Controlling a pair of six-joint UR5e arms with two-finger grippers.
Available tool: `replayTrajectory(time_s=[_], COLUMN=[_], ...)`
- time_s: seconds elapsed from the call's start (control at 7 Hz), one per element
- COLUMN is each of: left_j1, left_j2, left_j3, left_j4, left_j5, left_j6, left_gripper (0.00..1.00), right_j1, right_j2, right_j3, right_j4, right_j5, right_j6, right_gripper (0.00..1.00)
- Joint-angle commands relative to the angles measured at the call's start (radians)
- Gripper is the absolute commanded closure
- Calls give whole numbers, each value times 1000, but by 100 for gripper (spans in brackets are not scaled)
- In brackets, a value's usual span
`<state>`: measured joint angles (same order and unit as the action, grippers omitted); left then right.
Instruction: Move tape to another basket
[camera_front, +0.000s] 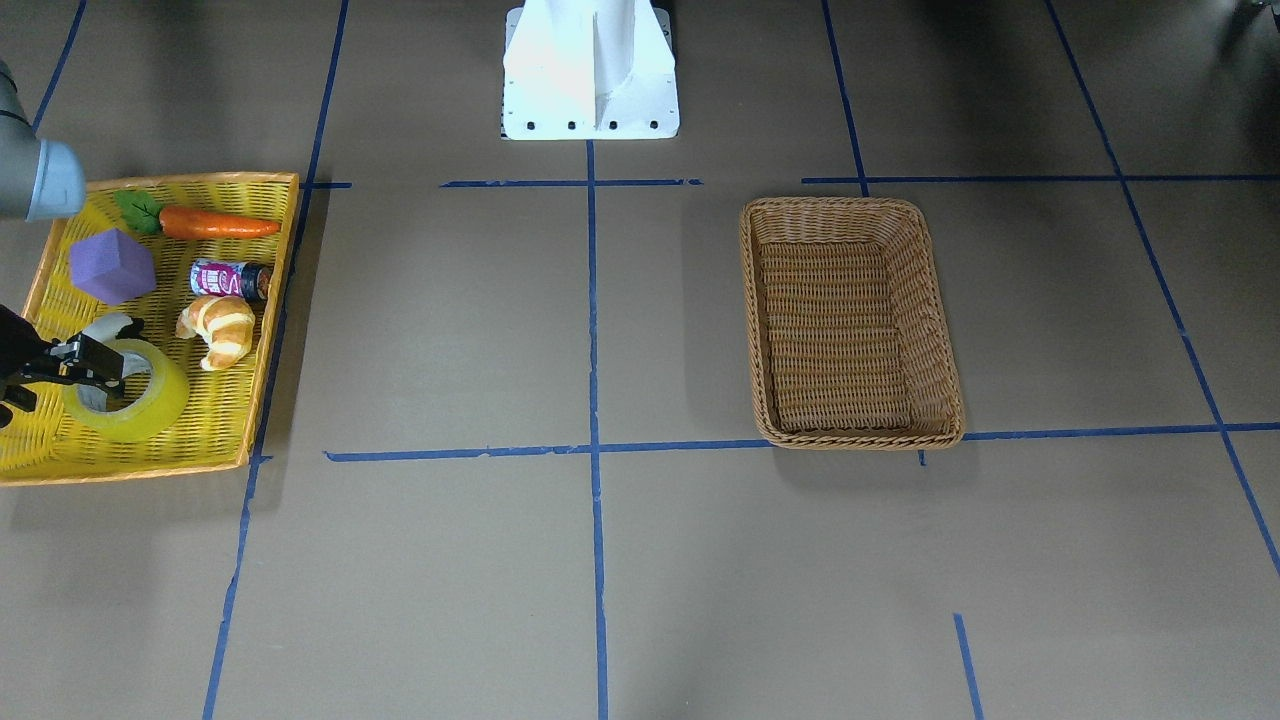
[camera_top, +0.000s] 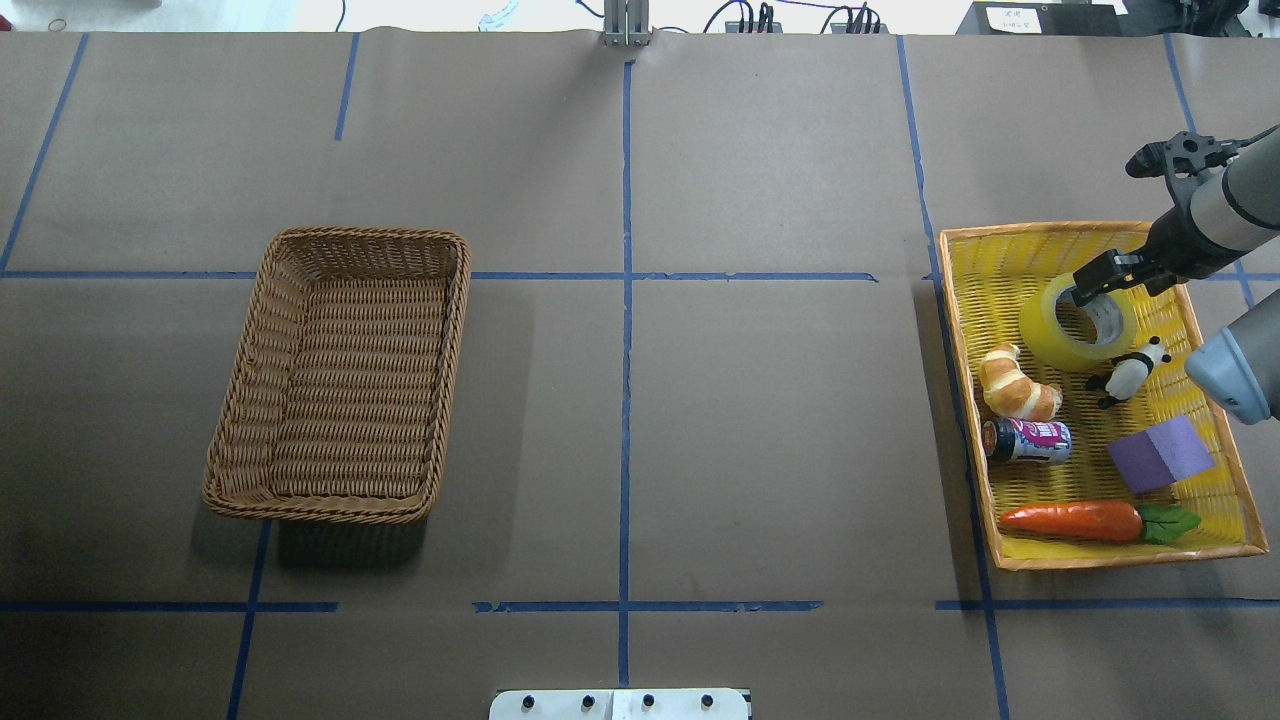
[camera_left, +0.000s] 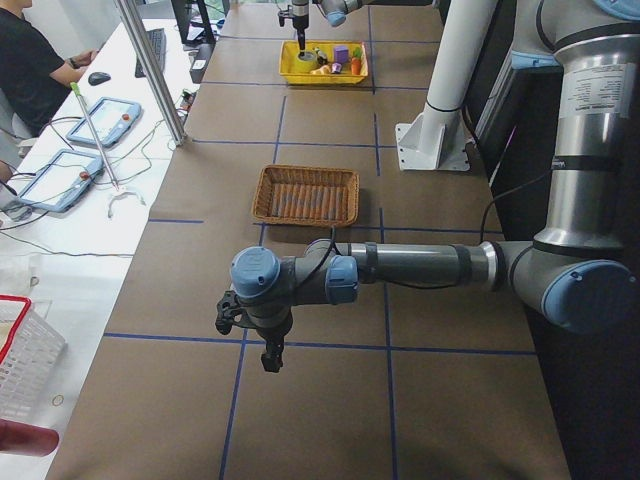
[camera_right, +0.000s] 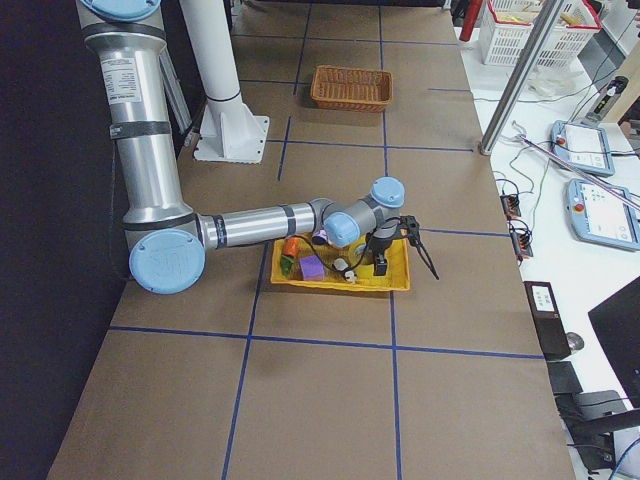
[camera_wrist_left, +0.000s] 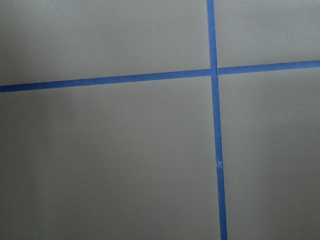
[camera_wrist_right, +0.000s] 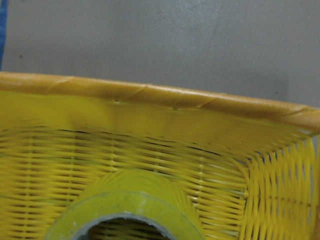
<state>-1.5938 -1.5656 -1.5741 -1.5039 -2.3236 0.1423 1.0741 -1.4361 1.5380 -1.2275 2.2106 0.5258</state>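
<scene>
Tape (camera_top: 1050, 338), a translucent yellow-green roll in the woven tray (camera_top: 1000, 285), meets the right gripper (camera_top: 1100, 284), grip unclear.

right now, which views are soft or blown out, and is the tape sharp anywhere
Right wrist view: tape sits very close, soft, cut off by the bottom edge. Front-facing view: white robot base is blown out. Overhead view: tape is sharpest there; wicker basket casts a soft shadow.

— Which colours do you see in your tray (camera_top: 1000, 270)?
— Yours is yellow weave, orange-rimmed. Your tape (camera_top: 1050, 335) is translucent yellow-green, the block (camera_top: 1160, 455) purple, the carrot (camera_top: 1070, 520) orange with green leaves.
— And your basket (camera_top: 340, 235)?
— Brown wicker, on your brown table (camera_top: 750, 450) with blue lines (camera_top: 626, 400).
</scene>
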Motion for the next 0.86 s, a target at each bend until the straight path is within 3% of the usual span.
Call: replayTrajectory(time_s=[0.0, 0.14, 0.43, 0.57, 0.71], left_j1=[5, 5, 5, 5, 5], left_j2=[-8, -27, -39, -39, -39], left_j3=[40, 81, 95, 94, 92], left_j4=[-47, -86, -88, -88, -90], left_j5=[0, 0, 0, 0, 0], left_j6=[-1, -3, -4, -4, -4], left_gripper=[0, 0, 0, 0, 0], right_j1=[-13, -17, -14, -14, -13], right_j2=[17, 29, 31, 29, 28], right_j3=[-25, -28, -30, -29, -29], right_j4=[-1, -1, 0, 2, 2], right_j5=[0, -3, 1, 0, 0], right_j6=[0, 0, -4, -4, -4], right_gripper=[2, 12, 72, 88, 89])
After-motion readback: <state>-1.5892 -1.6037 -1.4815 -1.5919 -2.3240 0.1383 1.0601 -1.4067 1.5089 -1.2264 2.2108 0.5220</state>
